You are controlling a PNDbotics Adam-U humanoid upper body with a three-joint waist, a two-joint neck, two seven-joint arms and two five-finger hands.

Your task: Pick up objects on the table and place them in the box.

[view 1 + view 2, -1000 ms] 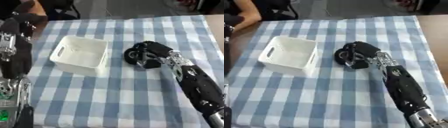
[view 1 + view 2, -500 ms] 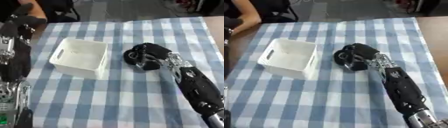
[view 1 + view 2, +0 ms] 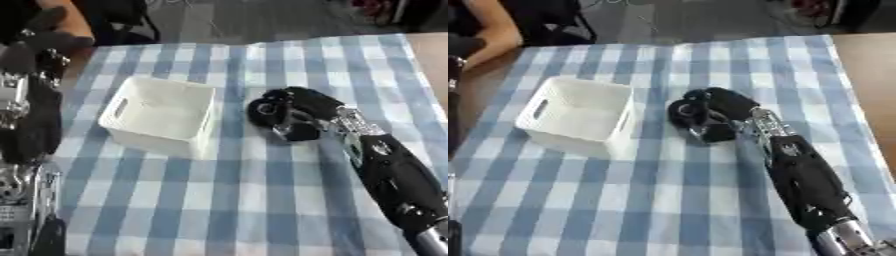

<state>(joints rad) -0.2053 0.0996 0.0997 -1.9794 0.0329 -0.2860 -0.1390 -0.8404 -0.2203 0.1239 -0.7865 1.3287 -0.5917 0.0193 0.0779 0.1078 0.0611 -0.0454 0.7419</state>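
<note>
A white plastic box (image 3: pixel 160 116) with handle slots stands on the blue-and-white checked cloth, left of centre, and looks empty. Just right of it lies a black rounded object (image 3: pixel 262 112). My right hand (image 3: pixel 302 112) comes in from the lower right with its fingers curled round that object. I cannot tell whether the object is off the cloth. My left hand (image 3: pixel 37 46) shows dark at the upper left edge, above the box's far corner. My left arm (image 3: pixel 26 130) runs down the left side.
The checked cloth (image 3: pixel 219 200) covers the table; bare brown wood (image 3: pixel 872 75) shows at the right edge. A person's arm (image 3: pixel 496 35) rests at the far left corner. Dark chairs and floor lie beyond the far edge.
My right hand stays wrapped round the black object in nearly the same place beside the box. The left arm has hardly moved.
</note>
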